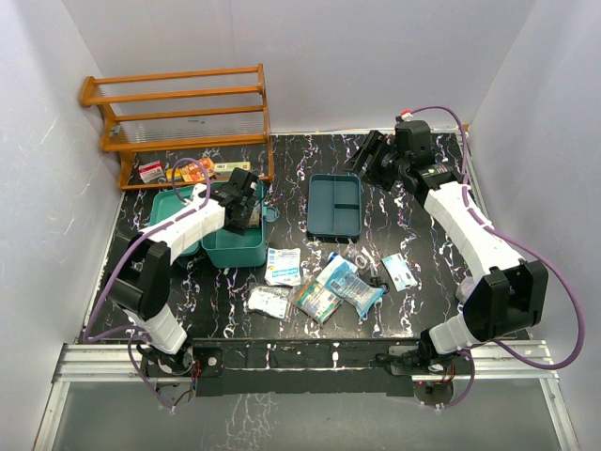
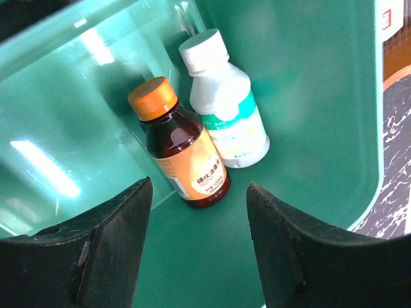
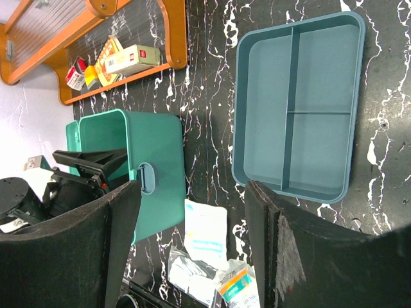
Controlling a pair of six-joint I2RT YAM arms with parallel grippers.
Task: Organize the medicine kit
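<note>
The teal-green medicine kit stands open at the left of the table, its lid tipped back. My left gripper is open and empty, reaching down into the kit. In the left wrist view its jaws stand wide apart above the kit's floor. A brown bottle with an orange cap and a white bottle lie there side by side. My right gripper is open and empty, held high at the back right. The right wrist view shows the kit from outside.
A darker teal divided tray lies empty mid-table, also in the right wrist view. Several medicine packets lie scattered near the front. A wooden slatted rack with small boxes on its lowest shelf stands at the back left.
</note>
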